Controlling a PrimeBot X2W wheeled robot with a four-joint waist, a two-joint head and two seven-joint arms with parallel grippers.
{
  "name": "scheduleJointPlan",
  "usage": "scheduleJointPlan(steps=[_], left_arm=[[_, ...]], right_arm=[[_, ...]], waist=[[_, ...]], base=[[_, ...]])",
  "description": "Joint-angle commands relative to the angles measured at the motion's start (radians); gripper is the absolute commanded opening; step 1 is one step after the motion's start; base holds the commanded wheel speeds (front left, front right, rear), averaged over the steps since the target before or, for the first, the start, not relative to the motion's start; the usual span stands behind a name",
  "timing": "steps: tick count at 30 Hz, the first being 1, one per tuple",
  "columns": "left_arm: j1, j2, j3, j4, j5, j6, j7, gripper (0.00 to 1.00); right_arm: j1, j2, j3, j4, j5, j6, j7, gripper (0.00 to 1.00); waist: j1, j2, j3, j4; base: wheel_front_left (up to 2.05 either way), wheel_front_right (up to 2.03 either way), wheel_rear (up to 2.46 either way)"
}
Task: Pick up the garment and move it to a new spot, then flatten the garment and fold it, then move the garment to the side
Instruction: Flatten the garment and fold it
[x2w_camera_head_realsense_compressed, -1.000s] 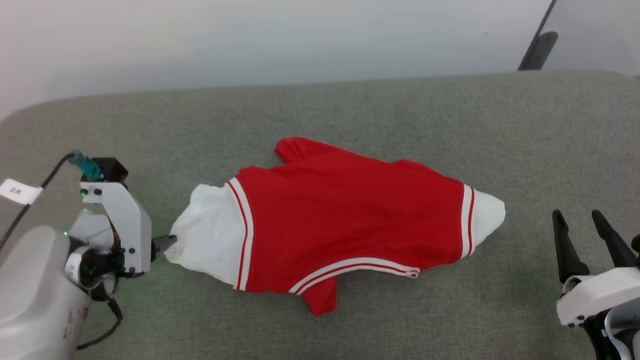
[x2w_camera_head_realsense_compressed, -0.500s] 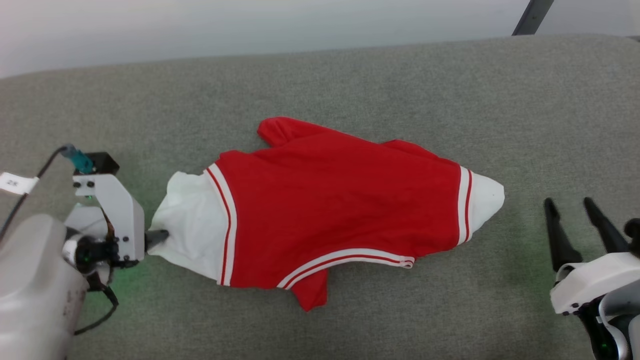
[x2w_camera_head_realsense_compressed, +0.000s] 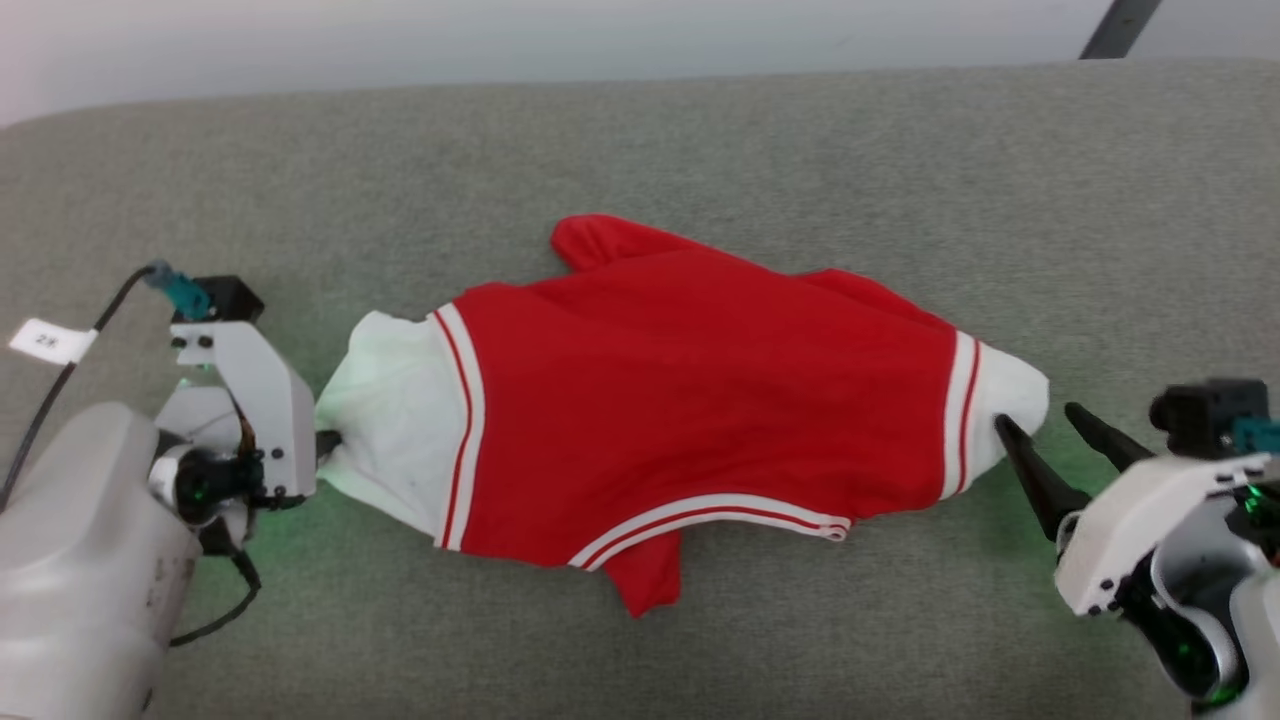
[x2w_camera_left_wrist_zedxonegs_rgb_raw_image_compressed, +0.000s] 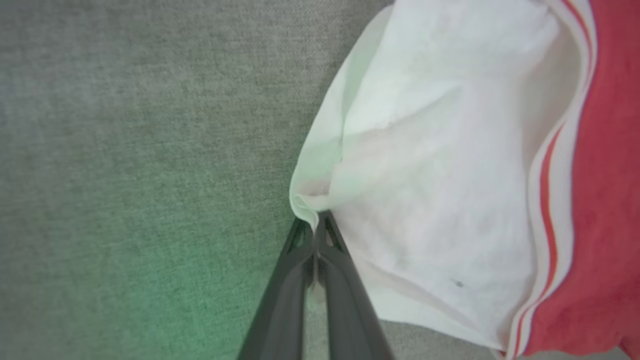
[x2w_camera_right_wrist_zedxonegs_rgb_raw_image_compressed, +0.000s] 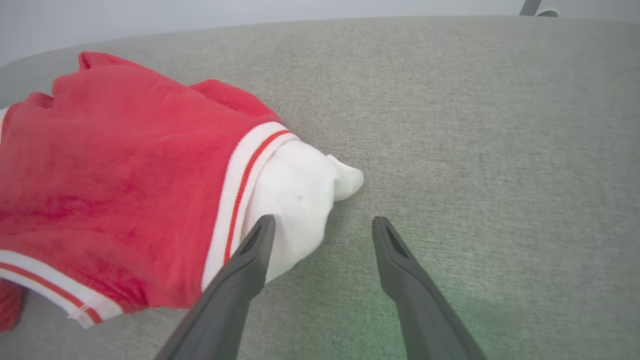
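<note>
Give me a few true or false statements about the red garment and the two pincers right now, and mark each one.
1. The left pincer is shut on a white edge of the garment. True.
2. The right pincer is clamped on the red cloth. False: its jaws stand open at the garment's white tip and grip nothing.
3. The garment hangs in the air between the two pincers. False: it lies spread out on the grey surface.
4. White cloth shows at both ends of the garment, past its striped trim. True.
</note>
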Motion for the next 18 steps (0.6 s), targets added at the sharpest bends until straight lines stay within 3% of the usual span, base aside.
scheduleJointPlan(steps=[1,7,8,9,10,11,18], left_arm=[[0.011,-0.023,-0.02,0.015,-0.005,0.002,-0.001,0.0],[-0.015,-0.037,-0.056,0.011,-0.027,0.002,-0.026,0.0],[-0.018,-0.039,-0.063,0.012,-0.031,0.002,-0.027,0.0],[-0.022,-0.04,-0.069,0.013,-0.034,0.002,-0.029,0.0],[-0.024,-0.042,-0.075,0.013,-0.039,0.002,-0.034,0.0],[-0.028,-0.044,-0.081,0.014,-0.042,0.002,-0.037,0.0],[-0.067,-0.022,-0.091,0.01,-0.062,0.003,-0.084,0.0]], right_arm=[[-0.023,-0.009,0.01,0.014,0.003,-0.001,0.014,1.0],[-0.088,-0.02,0.039,0.114,0.009,-0.001,0.1,1.0],[-0.095,-0.016,0.047,0.131,0.015,-0.001,0.112,0.95],[-0.102,-0.016,0.056,0.147,0.014,-0.001,0.123,0.7],[-0.107,-0.018,0.071,0.161,0.014,-0.001,0.133,0.13],[-0.11,-0.019,0.078,0.175,0.018,-0.001,0.14,0.0],[-0.162,-0.011,0.057,0.176,0.07,-0.001,0.146,0.0]], waist=[[0.0,0.0,0.012,0.016],[0.0,0.0,0.032,0.051],[0.0,0.0,0.034,0.055],[0.0,0.0,0.036,0.06],[0.0,0.0,0.038,0.064],[0.0,0.0,0.039,0.068],[0.0,0.0,0.024,0.077]], base=[[0.0,0.0,0.0],[0.0,0.0,0.0],[0.0,0.0,0.0],[0.0,0.0,0.0],[0.0,0.0,0.0],[0.0,0.0,0.0],[0.0,0.0,0.0]])
